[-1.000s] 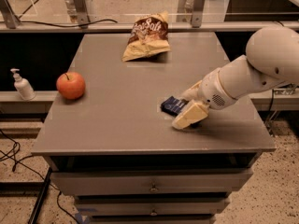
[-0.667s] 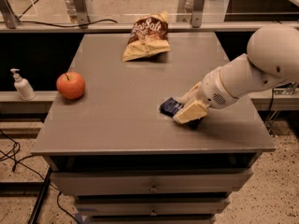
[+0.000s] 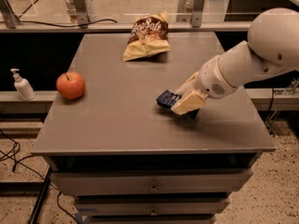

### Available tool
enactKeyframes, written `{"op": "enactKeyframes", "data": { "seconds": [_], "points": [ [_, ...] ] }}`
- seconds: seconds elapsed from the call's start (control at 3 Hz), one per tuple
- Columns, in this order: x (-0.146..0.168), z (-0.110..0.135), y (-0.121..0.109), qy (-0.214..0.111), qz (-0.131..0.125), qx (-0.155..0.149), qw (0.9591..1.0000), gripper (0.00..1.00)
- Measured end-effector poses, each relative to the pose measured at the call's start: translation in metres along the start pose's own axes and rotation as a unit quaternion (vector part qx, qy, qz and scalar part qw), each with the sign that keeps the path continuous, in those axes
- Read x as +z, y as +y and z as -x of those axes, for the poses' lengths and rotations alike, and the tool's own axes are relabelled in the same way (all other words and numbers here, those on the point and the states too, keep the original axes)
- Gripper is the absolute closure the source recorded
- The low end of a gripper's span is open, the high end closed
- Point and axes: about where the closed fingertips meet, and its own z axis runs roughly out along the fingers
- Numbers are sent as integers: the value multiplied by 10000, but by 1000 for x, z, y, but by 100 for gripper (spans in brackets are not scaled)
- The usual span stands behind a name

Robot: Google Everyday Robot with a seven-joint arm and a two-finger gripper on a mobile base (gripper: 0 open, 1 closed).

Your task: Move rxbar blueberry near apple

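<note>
The rxbar blueberry [image 3: 167, 98] is a small dark navy wrapper right of the table's middle. My gripper [image 3: 183, 97] comes in from the right and is shut around its middle, with tan fingers [image 3: 188, 103] above and below it. The left end of the bar sticks out toward the left and looks slightly raised off the table. The apple [image 3: 70, 85] is red-orange with a short stem and sits near the table's left edge, far to the left of the bar.
A brown-and-tan chip bag [image 3: 147, 35] lies at the back middle of the grey table [image 3: 117, 129]. A white pump bottle [image 3: 21, 85] stands on a ledge left of the table. Drawers are below the front edge.
My gripper and the bar have shifted a little to the left and up from where they were a second ago. The apple and chip bag have not moved.
</note>
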Motion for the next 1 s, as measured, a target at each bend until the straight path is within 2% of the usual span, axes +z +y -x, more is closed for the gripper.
{"op": "enactKeyframes", "data": {
  "seconds": [0.33,0.67,1.0],
  "points": [
    [-22,49,-7,-265,-143,-398,9988,100],
    [-22,51,-6,-250,-131,-429,9987,100],
    [1,81,-7,-384,-17,-506,9980,100]
  ]
}}
